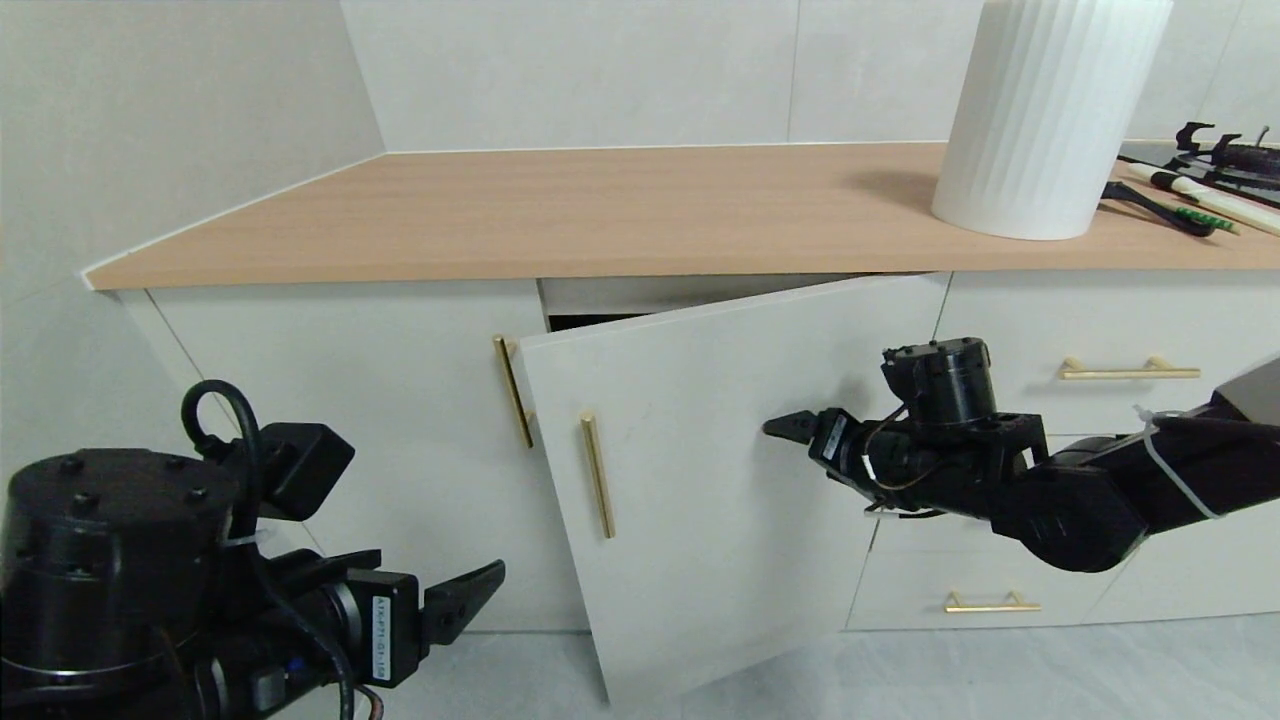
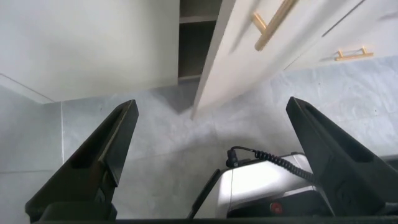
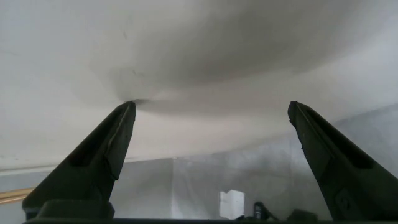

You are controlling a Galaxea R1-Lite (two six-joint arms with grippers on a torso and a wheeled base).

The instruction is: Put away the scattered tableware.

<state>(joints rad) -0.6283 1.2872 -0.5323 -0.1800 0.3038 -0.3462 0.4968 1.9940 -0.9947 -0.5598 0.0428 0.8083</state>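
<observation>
Several long utensils (image 1: pixel 1190 195), black and white, lie on the wooden countertop (image 1: pixel 560 215) at the far right. Below it a white cabinet door (image 1: pixel 720 480) with a gold handle (image 1: pixel 597 475) stands partly ajar. My right gripper (image 1: pixel 790 428) is open and held against the door's outer face; in the right wrist view the right gripper (image 3: pixel 211 109) has that face close in front of it, with nothing between its fingers. My left gripper (image 1: pixel 470 590) hangs low at the left, open and empty. Past the left gripper (image 2: pixel 211 106) I see the ajar door (image 2: pixel 249 37) and the dark cabinet interior (image 2: pixel 196 46).
A tall white ribbed container (image 1: pixel 1045 110) stands on the counter beside the utensils. The neighbouring shut door has a gold handle (image 1: pixel 512 390). Drawers with gold handles (image 1: pixel 1130 372) (image 1: pixel 990 603) sit at the right. Grey floor lies below.
</observation>
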